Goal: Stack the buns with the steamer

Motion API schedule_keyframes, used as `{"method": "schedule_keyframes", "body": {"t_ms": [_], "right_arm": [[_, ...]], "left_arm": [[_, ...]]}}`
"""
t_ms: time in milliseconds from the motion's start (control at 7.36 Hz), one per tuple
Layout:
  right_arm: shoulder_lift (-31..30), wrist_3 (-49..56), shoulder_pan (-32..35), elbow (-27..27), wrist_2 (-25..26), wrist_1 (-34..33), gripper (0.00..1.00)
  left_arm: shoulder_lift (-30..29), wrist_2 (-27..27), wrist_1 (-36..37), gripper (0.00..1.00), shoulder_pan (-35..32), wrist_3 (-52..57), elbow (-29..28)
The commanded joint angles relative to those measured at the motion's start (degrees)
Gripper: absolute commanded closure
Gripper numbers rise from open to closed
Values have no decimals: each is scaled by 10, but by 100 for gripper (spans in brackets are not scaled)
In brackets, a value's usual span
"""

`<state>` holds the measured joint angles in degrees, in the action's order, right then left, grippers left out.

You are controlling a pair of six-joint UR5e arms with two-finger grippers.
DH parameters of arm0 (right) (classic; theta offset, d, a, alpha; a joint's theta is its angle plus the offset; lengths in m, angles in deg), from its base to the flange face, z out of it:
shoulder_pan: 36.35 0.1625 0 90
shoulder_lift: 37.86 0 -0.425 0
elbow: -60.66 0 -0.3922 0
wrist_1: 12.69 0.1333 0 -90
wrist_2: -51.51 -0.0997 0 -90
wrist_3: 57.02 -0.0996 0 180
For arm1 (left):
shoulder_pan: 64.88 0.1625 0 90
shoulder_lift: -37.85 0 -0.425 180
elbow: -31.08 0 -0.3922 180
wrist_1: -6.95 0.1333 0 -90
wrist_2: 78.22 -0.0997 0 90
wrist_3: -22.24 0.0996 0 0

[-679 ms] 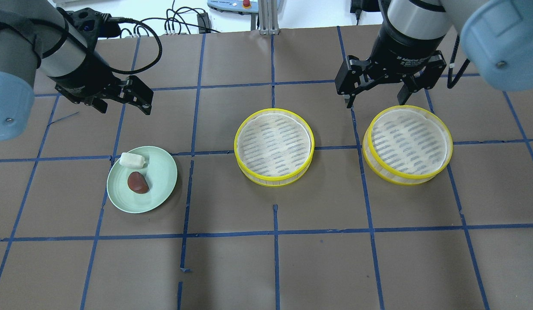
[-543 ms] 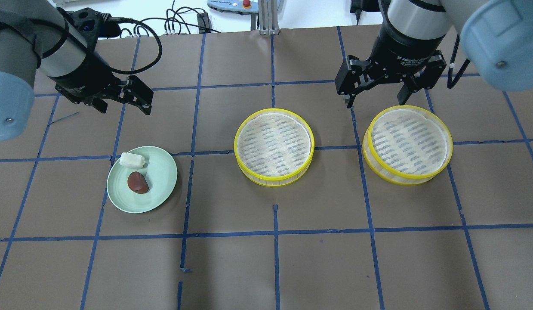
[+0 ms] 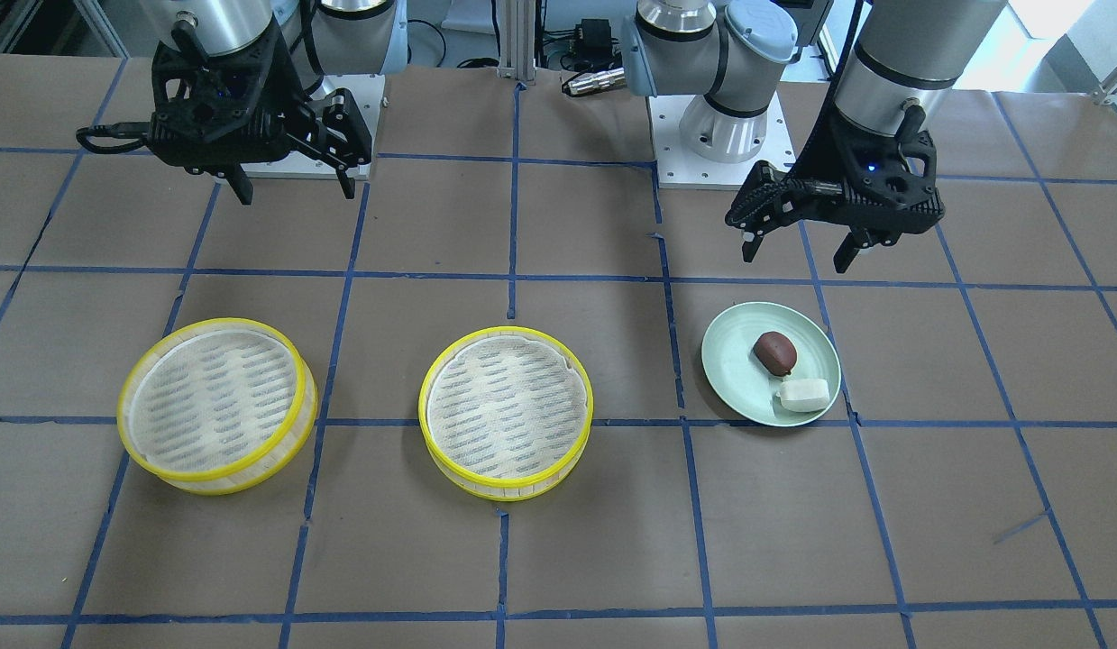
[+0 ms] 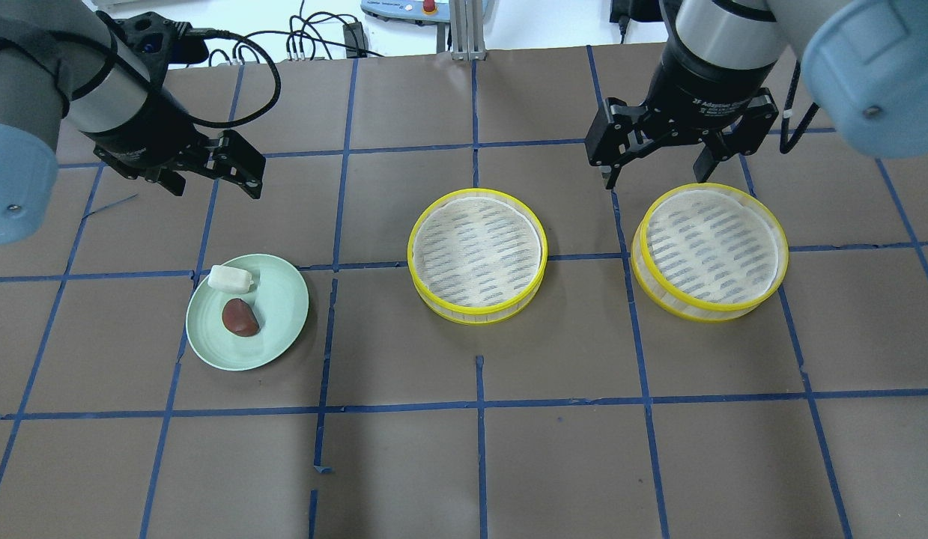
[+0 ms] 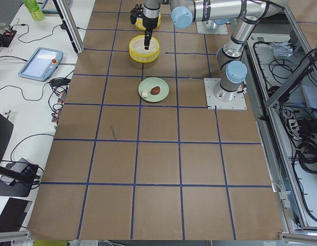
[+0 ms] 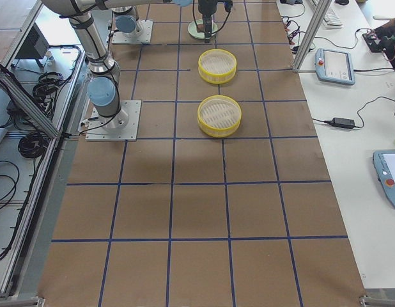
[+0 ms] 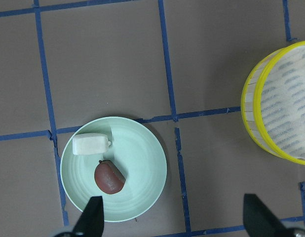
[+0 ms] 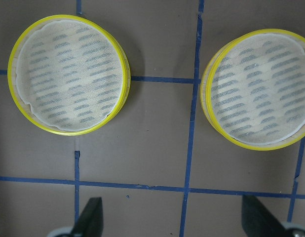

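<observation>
Presently holds both arms raised above the brown-papered table, neither touching anything. Shows the left gripper high up on the side toward the table's left edge, fingers spread wide with nothing between them. Shows the right gripper likewise lifted toward the right edge, fingers parted and carrying nothing. Finds the pale green plate nearest the left edge of the three round items, flat on the paper. Finds both buns on that plate: the white bun, a rounded block, against the rim on the side facing the edge opposite the robot, and the reddish-brown bun, an oval, nearer the plate's middle, just beside the white one with a thin gap visible from the left wrist camera. Looks straight down from that camera onto plate and buns, one dark fingertip crossing the plate's rim in the picture. Finds the middle steamer between the plate and the right steamer, the latter nearest the right edge; side by side, well apart, each upright on the paper. Shows a yellow rim and a pale slotted liner in both. Frames the two steamers together in the right wrist view, fingertips low in the picture and clear of them.
</observation>
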<state>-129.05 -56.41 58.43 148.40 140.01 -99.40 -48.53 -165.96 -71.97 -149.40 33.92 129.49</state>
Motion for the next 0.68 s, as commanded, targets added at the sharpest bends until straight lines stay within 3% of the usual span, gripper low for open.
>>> {"method": "schedule_keyframes", "body": {"t_ms": [0,272,543], "right_arm": [[7,18,-44,1,18,-4,0],[48,32,-120,0,33,-38,1],[132,111,-180,3,33,-125,3]], "left_arm": [[0,-7,-4,0,4,30,10],[-10,-2,4,0,90,57,64],[-49,-2,26,0,137,118,77]]}}
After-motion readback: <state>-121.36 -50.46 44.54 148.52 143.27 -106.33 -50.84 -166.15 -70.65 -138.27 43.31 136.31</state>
